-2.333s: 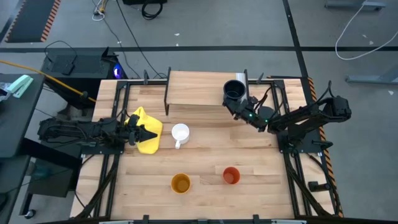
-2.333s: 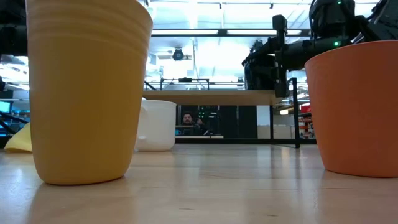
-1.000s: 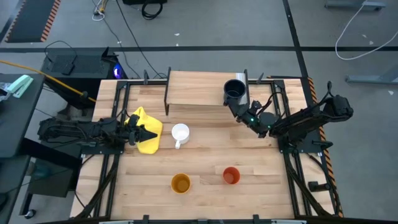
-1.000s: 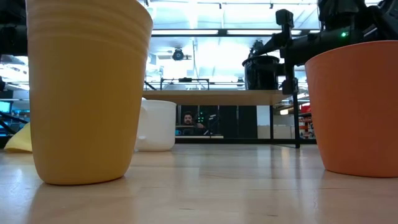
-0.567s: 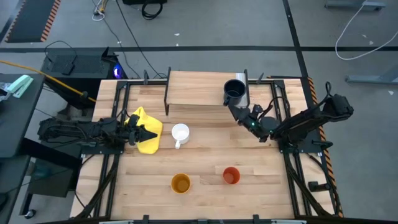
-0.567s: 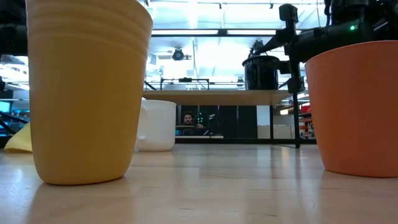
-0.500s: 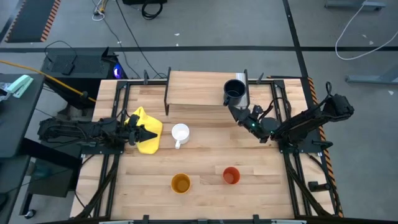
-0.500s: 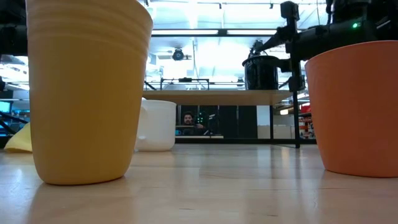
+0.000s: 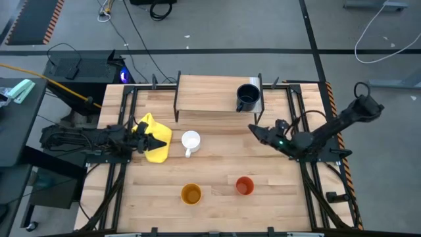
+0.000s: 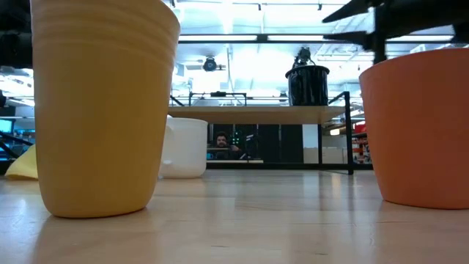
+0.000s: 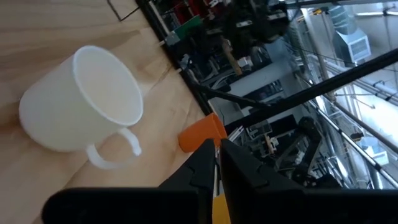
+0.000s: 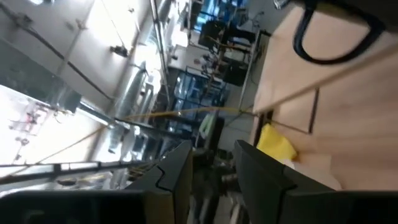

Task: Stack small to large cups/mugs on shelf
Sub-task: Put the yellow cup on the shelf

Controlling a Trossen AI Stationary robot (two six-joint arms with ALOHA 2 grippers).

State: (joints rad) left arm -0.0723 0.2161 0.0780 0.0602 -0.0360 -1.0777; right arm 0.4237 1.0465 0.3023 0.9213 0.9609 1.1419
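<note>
**Cups: one of four on shelf, stacking not begun**

Cups and mugs stand at four separate places; none is nested in another. The dark mug (image 9: 247, 97) stands upright on the shelf (image 9: 210, 93), at the end beside the pale strip, mouth up, handle toward the table side. It is free of any grip.

The right pincer (image 9: 254, 129) hangs over the table just off the shelf's edge, near the dark mug but apart from it. Its fingers (image 12: 179, 174) stand partly open with nothing between them. In my judgement the first placement is complete and this arm is free for the next cup.

The left pincer (image 9: 156, 141) sits over the yellow cloth (image 9: 152, 138), its tip aimed at the white mug (image 9: 190, 141) just beyond it. Its fingers (image 11: 202, 165) are narrow, nearly together. Whether they pinch the cloth I cannot tell.

Remaining, as judged: three vessels are on the table.
- White mug: upright, axis vertical, handle toward the table's front edge, nearest the left pincer.
- Yellow cup (image 9: 191, 194): upright, mouth up, well apart from both pincers.
- Orange cup (image 9: 244, 185): upright, mouth up, nearer the right pincer than the left.

Ordering small to large calls for these three to go into or onto the dark mug; no such step is done.
</note>
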